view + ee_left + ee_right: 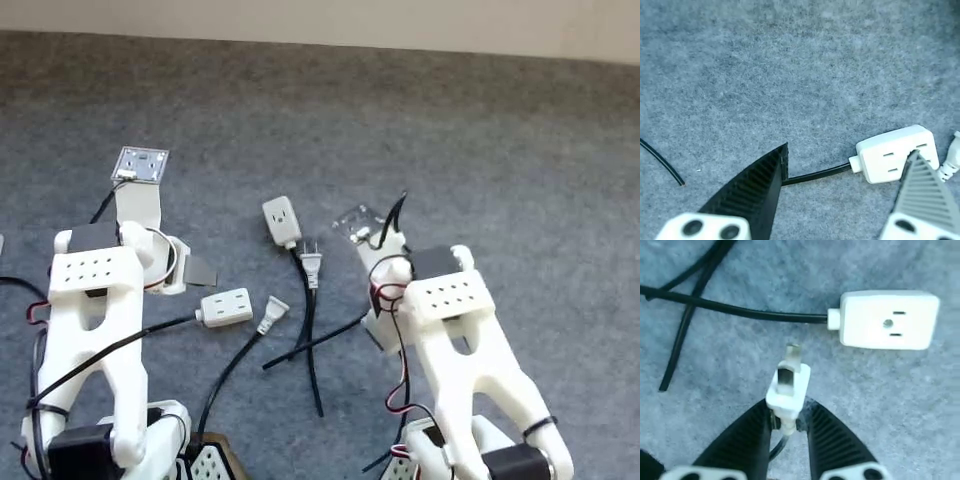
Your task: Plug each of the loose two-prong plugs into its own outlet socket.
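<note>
On the grey carpet lies a white single outlet point(281, 220) with a two-prong plug point(310, 264) just below it. A white multi-socket outlet point(227, 307) lies lower left, with a second plug point(272, 315) beside it. My left gripper point(850, 151) hangs open over the carpet. The multi-socket outlet point(896, 154) sits by its grey finger point(917, 192), and nothing is between the fingers. My right gripper point(788, 407) is shut on the rear of a white plug point(788, 385). The plug's prongs point out ahead, and another single outlet point(887, 320) lies close beyond and to one side.
Black cords point(306, 340) run from the plugs and outlets and cross between the two arms. One cord point(330, 337) leads under the right arm point(445, 295). A black cord end point(662, 164) lies near the left gripper. Bare carpet stretches behind the outlets.
</note>
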`<state>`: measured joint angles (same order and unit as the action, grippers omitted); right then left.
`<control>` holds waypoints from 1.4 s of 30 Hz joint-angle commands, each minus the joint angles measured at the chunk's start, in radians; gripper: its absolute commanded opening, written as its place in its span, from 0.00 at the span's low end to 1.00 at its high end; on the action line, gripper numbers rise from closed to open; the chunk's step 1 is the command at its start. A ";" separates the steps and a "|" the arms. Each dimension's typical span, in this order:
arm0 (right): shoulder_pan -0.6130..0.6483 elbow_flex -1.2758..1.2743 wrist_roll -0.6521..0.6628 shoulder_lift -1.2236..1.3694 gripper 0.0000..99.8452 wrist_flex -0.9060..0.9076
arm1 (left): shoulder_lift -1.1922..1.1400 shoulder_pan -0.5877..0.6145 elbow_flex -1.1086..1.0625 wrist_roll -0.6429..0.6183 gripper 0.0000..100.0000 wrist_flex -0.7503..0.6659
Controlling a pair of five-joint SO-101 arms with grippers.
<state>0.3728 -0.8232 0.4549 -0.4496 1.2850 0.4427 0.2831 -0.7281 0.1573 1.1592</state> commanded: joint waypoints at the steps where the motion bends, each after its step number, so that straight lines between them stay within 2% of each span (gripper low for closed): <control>1: -0.004 -0.116 -0.028 0.047 0.01 -0.168 | -0.001 0.010 0.027 -0.005 0.36 -0.002; 4: -0.005 -0.205 -0.089 0.061 0.04 -0.252 | -0.001 0.010 0.027 -0.003 0.36 0.003; 8: -0.005 -0.228 -0.089 0.061 0.18 -0.259 | -0.001 0.010 0.027 -0.003 0.36 0.003; 10: -0.004 -0.228 -0.092 0.061 0.21 -0.242 | -0.001 0.010 0.027 -0.003 0.36 0.003; 18: -0.004 -0.237 -0.098 0.067 0.21 -0.228 | -0.001 0.005 0.027 -0.003 0.36 -0.003; 21: -0.001 -0.234 -0.146 0.061 0.21 -0.197 | -0.001 0.010 0.025 -0.003 0.36 -0.003; 31: -0.004 -0.236 -0.137 0.065 0.21 -0.142 | -0.001 0.010 0.025 -0.003 0.36 -0.003; 34: -0.004 -0.236 -0.137 0.070 0.17 -0.147 | -0.001 0.010 0.025 -0.003 0.36 -0.003; 37: -0.002 -0.236 -0.137 0.070 0.02 -0.151 | -0.001 0.010 0.025 -0.003 0.36 -0.003; 38: -0.002 -0.234 -0.137 0.070 0.00 -0.157 | -0.001 0.010 0.025 -0.003 0.36 -0.003; 40: -0.002 -0.237 -0.137 0.071 0.02 -0.180 | -0.001 0.010 0.025 -0.003 0.36 -0.003; 42: -0.002 -0.239 -0.137 0.071 0.01 -0.188 | -0.001 0.010 0.025 -0.003 0.36 -0.002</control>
<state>0.3713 -1.0595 0.3245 -0.3821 1.1086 0.4427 0.2831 -0.7281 0.1573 1.1592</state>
